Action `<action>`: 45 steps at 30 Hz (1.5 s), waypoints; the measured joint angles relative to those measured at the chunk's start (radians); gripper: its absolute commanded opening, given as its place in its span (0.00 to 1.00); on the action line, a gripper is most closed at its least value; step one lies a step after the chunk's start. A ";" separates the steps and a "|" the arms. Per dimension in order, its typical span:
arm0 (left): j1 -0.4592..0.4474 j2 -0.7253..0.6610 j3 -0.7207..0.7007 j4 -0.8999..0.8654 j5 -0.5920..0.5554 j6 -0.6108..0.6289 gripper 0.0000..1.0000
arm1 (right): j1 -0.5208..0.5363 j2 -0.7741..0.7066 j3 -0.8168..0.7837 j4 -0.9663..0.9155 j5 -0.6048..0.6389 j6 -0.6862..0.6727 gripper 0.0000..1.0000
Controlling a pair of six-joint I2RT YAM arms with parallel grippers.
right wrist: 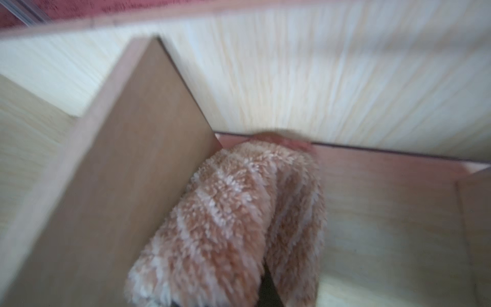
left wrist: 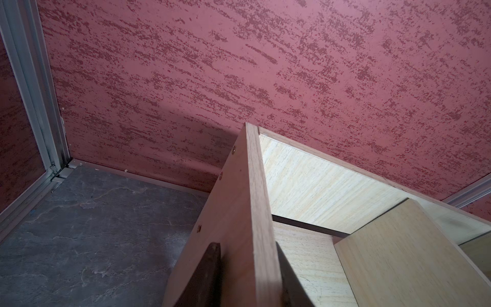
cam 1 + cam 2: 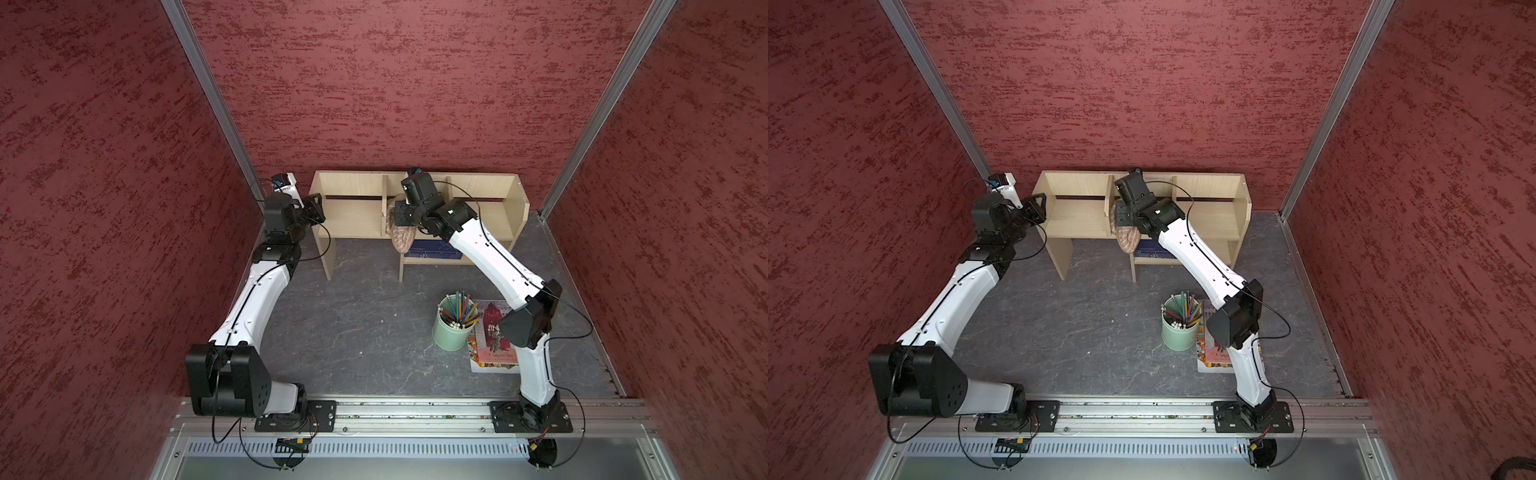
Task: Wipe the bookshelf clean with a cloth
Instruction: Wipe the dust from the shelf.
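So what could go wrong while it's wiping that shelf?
The cloth in the right hand is bunched against a divider and droops off the front of the bookshelf; it might snag or pull free.
The right arm's elbow hangs near the pencil cup; a wide sweep could tip it.
If the left hand slips off the side panel, the bookshelf may slide.
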 measured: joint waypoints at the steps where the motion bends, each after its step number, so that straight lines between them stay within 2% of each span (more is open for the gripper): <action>1: 0.000 0.000 0.000 0.000 0.000 0.000 0.00 | 0.002 -0.023 -0.054 0.008 0.002 -0.004 0.00; 4: 0.000 0.000 0.000 0.000 0.000 0.000 0.00 | 0.003 -0.080 -0.159 0.010 0.031 -0.021 0.00; 8: 0.000 0.000 0.000 0.000 0.000 0.000 0.00 | 0.000 -0.116 -0.155 -0.022 0.123 -0.044 0.00; 13: 0.000 0.000 0.000 0.000 0.000 0.000 0.00 | -0.024 -0.098 -0.029 -0.098 0.209 -0.060 0.00; 19: 0.000 0.000 0.000 0.000 0.000 0.000 0.00 | -0.042 -0.008 0.206 -0.148 0.259 -0.079 0.00; 22: 0.000 0.000 0.000 0.000 0.000 0.000 0.00 | -0.042 0.024 0.259 -0.146 0.241 -0.080 0.00; 32: 0.000 0.000 0.000 0.000 0.000 0.000 0.01 | -0.019 0.023 0.129 -0.021 0.045 -0.082 0.00; 37: 0.000 0.000 0.000 0.000 0.000 0.000 0.15 | 0.006 -0.013 -0.002 0.020 0.032 -0.085 0.00; 45: -0.002 -0.011 0.002 -0.032 0.010 -0.037 0.53 | 0.013 -0.239 -0.270 0.059 0.038 -0.103 0.00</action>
